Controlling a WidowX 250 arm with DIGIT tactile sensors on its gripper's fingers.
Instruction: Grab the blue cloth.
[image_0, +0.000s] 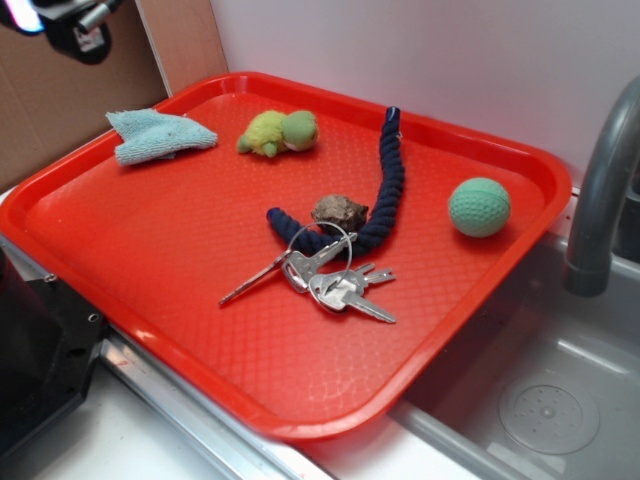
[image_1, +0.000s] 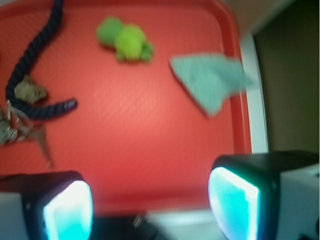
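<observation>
The blue cloth (image_0: 158, 134) is a small pale teal rag lying crumpled at the far left corner of the red tray (image_0: 200, 330). The wrist view shows the cloth (image_1: 212, 80) at upper right, close to the tray's rim. My gripper (image_1: 150, 205) is open, its two glowing cyan pads (image_1: 232, 205) wide apart with nothing between them, high above the tray's left end, where the cloth lies. In the exterior view only part of the arm shows at the top left corner.
On the tray lie a green plush toy (image_0: 280, 131), a dark navy braided rope (image_0: 375, 200), a brown rock (image_0: 340, 211), a bunch of keys (image_0: 325, 275) and a green ball (image_0: 479, 207). A grey faucet (image_0: 600, 190) and sink stand at right.
</observation>
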